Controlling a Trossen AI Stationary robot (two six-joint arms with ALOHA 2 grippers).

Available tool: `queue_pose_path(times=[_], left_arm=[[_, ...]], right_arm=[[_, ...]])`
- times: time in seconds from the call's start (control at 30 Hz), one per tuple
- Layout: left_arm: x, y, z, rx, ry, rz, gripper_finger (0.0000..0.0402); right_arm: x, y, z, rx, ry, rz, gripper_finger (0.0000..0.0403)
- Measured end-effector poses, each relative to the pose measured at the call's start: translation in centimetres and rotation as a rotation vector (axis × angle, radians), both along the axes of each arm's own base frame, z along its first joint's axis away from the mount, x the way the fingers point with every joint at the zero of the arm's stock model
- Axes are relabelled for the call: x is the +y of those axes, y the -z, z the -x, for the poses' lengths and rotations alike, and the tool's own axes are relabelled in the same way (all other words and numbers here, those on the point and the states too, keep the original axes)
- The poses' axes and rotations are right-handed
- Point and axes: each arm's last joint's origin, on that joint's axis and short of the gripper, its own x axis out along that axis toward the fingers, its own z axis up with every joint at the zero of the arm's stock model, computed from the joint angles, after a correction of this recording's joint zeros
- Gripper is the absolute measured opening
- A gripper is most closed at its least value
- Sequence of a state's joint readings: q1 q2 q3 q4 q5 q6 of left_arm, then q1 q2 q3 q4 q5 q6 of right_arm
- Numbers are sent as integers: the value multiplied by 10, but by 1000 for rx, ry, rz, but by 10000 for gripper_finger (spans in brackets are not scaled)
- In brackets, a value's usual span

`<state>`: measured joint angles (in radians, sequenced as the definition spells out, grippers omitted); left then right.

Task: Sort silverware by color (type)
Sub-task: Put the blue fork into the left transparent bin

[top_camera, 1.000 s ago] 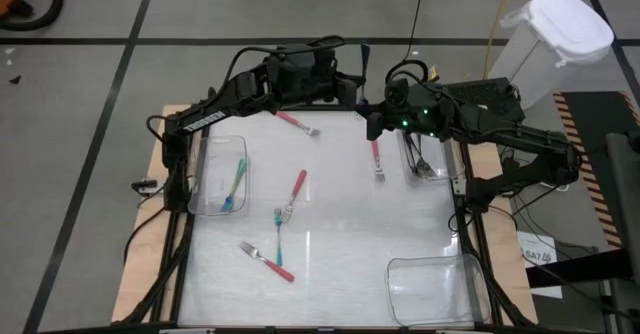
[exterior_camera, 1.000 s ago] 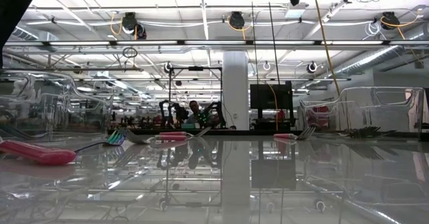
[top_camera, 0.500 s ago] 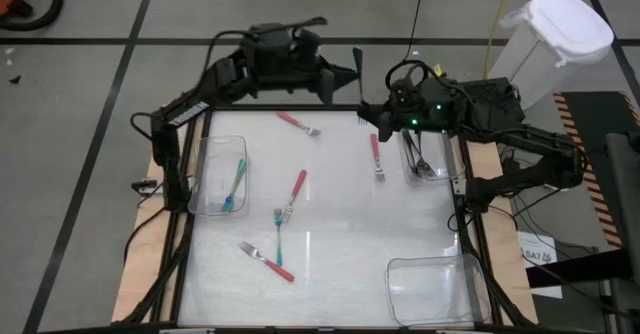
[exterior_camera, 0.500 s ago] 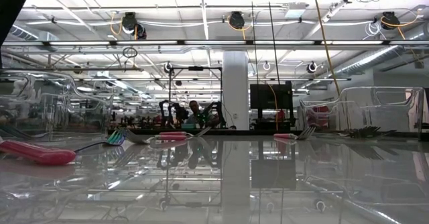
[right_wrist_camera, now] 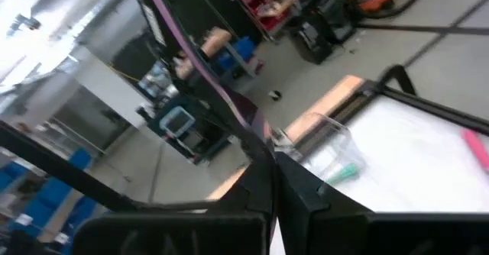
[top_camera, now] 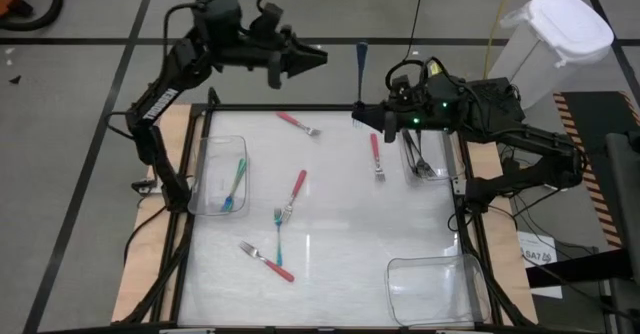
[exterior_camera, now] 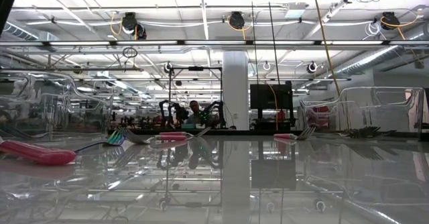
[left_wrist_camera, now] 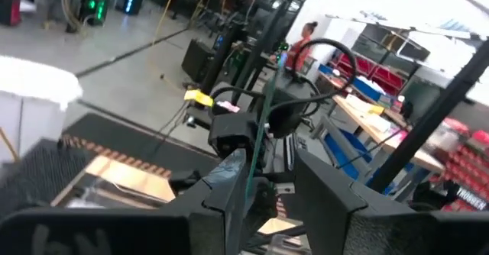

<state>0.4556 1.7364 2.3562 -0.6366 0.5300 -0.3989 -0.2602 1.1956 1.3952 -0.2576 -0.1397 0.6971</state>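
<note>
Right gripper (top_camera: pixel 362 114), top centre, had its jaws clamped on a teal fork (top_camera: pixel 361 62); best carried steady to the teal-fork bin. Left gripper (top_camera: pixel 318 58) hung part-open, empty.

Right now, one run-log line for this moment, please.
left gripper: open, empty | right gripper: shut on slim teal fork

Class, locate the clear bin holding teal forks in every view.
High view: clear bin on the table's left side.
Low view: far left.
Left wrist view: not in it.
Right wrist view: at the table's edge.
Shared landmark: teal forks inside it, in the high and right wrist views.
</note>
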Motion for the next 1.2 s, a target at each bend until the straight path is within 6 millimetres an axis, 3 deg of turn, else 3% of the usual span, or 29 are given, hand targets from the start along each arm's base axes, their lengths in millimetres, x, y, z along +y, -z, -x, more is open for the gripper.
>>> queue_pose_path(times=[0.13, 0.37, 0.63, 0.73, 0.97, 1.2], left_arm=[[-4, -3, 3, -13, 11, -79, 113], [-8, -3, 2, -5, 31, -22, 120], [-16, -3, -1, -8, 68, -19, 234], [-18, -3, -1, -9, 74, -28, 255], [-20, -1, -5, -7, 82, -32, 258], [-31, 2, -15, -3, 67, -75, 232]], right_arm=[[1, 1, -12, -35, -13, -8, 0], [6, 7, -34, -71, -46, -11, 0], [12, 15, -49, -73, -70, -34, 0], [13, 16, -52, -75, -75, -38, 0], [13, 16, -52, -85, -73, -39, 1], [12, 16, -52, -86, -73, -36, 2]])
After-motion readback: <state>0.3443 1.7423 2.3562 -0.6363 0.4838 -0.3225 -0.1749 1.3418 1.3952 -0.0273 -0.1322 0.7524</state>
